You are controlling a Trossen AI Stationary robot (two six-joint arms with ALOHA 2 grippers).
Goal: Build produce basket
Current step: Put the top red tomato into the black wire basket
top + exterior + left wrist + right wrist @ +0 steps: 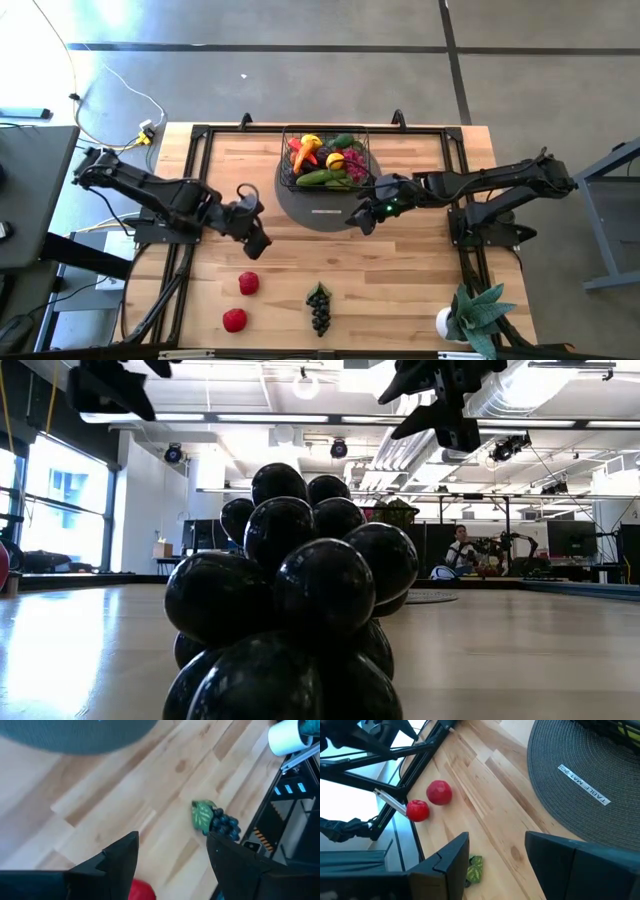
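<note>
I see the basket (325, 158) mostly filled; two tomatoes (248, 283) and grapes (319, 306) remain near the counter's front edge, with left tool (259, 244) and right tool (362, 220) both apart, empty.

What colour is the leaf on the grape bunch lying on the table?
Green, on a dark grape bunch; the leaf shows best in the left wrist view.

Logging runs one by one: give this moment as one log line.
basket: part filled | left gripper: open, empty | right gripper: open, empty | tomatoes, grapes: on table
</note>
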